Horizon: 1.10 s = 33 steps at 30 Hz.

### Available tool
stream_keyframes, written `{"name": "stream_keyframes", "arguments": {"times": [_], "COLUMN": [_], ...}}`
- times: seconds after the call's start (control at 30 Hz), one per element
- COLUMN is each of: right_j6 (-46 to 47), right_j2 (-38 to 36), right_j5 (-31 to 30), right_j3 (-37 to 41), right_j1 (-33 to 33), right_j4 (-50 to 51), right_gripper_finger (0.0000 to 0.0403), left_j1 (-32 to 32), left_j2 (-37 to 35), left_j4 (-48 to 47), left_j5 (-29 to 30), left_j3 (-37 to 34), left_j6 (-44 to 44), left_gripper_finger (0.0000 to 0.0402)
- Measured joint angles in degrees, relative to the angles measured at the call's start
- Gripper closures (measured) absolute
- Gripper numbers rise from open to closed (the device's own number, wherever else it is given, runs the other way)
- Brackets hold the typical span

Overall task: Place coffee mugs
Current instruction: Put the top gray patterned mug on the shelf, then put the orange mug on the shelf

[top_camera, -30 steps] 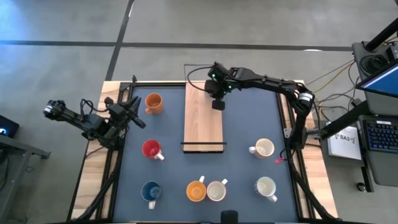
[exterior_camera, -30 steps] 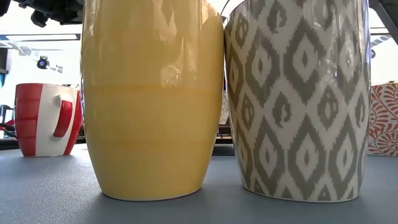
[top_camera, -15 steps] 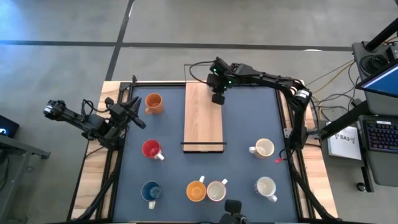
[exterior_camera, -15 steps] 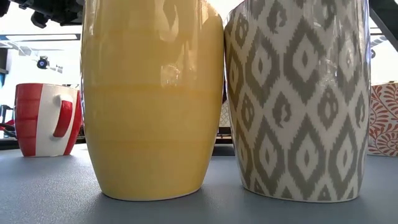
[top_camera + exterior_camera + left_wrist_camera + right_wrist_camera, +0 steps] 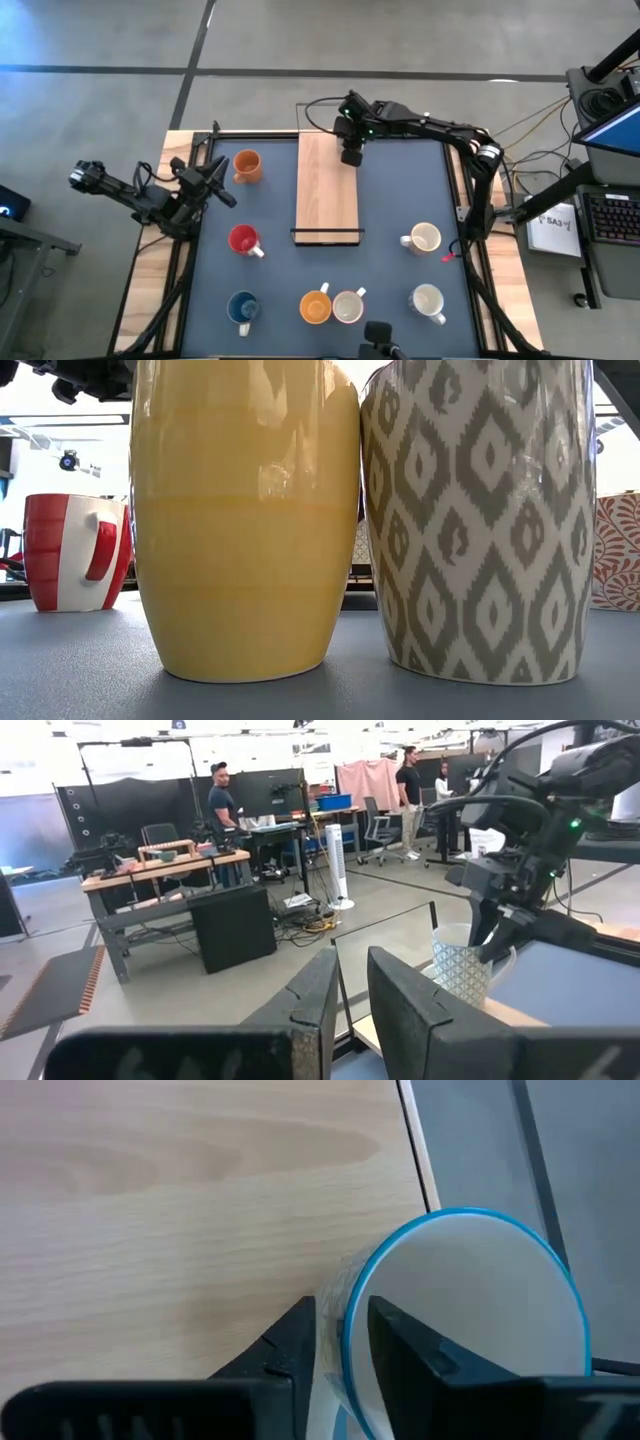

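Observation:
My right gripper (image 5: 350, 155) hangs over the far right corner of the wooden board (image 5: 325, 200) and is letting go of a white patterned mug with a blue rim (image 5: 465, 1300). That mug (image 5: 462, 970) also shows in the left wrist view. Seven more mugs stand on their bases on the blue mat: orange (image 5: 246, 165), red (image 5: 243, 240), blue (image 5: 242, 307), orange (image 5: 315, 306), white (image 5: 348, 306), cream (image 5: 425, 238) and white (image 5: 428, 300). My left gripper (image 5: 222, 185) waits at the table's left edge, shut and holding nothing. My right gripper straddles the mug's wall at its rim (image 5: 348, 1315), one finger (image 5: 400, 1350) inside the mug and one (image 5: 290, 1340) outside. The fingers come from above, pointing down. The mug is upright with its base at the board's far right corner; whether it rests there I cannot tell.
The board (image 5: 180, 1200) has a dark bar across its near end (image 5: 326, 237). In the low view the orange mug (image 5: 245, 520) and a grey-patterned mug (image 5: 475, 520) touch side by side, close to the camera. People stand in the room beyond the table.
My right gripper has carried the mug a short way along the board toward the table's far edge, then started to open. Apart from a black object at the table's near edge, nothing else has moved.

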State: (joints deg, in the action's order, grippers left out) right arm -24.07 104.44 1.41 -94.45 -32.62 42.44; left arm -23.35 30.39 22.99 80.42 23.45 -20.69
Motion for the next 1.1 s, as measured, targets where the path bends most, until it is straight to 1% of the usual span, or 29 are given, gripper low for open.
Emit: {"name": "stream_keyframes", "arguments": {"times": [0.1, 0.23, 0.33, 0.4, 0.47, 0.63, 0.77, 0.83, 0.97, 1.1], "right_j6": [0.04, 0.06, 0.31, 1.41, 2.71, 5.34, 7.85, 9.61, 13.58, 15.93], "right_j2": [-0.18, -0.44, -0.78, -0.84, -0.95, -1.15, -1.15, -1.17, -1.17, -1.22], "right_j5": [0.00, -0.04, 0.07, 0.07, 0.06, 0.03, 0.08, 0.08, 0.02, 0.07], "right_j3": [0.00, 0.07, -0.93, -2.63, -4.60, -8.87, -12.52, -14.24, -17.41, -18.95], "right_j1": [0.07, 0.31, 0.56, 0.63, 0.73, 0.98, 1.11, 1.14, 1.11, 1.14], "right_j4": [-0.25, -1.17, -0.97, -1.06, -0.75, 0.39, 4.59, 7.06, 12.31, 15.85], "right_gripper_finger": [0.0301, 0.0297, 0.0300, 0.0303, 0.0305, 0.0307, 0.0307, 0.0307, 0.0307, 0.0307], "left_j1": [0.15, 1.61, 4.22, 6.51, 9.27, 17.14, 24.24, 28.35, 37.27, 45.37], "left_j2": [0.23, 1.04, 2.20, 3.36, 4.74, 8.89, 11.91, 13.13, 16.20, 20.76], "left_j4": [-0.02, -0.77, -1.32, -1.46, -2.07, -7.64, -13.49, -19.18, -34.45, -48.26], "left_j5": [0.00, 0.00, -0.14, -1.40, -5.00, -18.26, -24.16, -28.24, -39.66, -47.37], "left_j3": [0.12, 0.12, 0.10, 0.10, 0.10, 0.10, 0.23, 1.62, 7.44, 13.86], "left_j6": [-0.89, -1.19, -1.11, -0.81, 0.59, 9.36, 15.76, 19.97, 28.12, 30.89], "left_gripper_finger": [0.0359, 0.0359, 0.0359, 0.0359, 0.0359, 0.0359, 0.0359, 0.0359, 0.0359, 0.0359]}}
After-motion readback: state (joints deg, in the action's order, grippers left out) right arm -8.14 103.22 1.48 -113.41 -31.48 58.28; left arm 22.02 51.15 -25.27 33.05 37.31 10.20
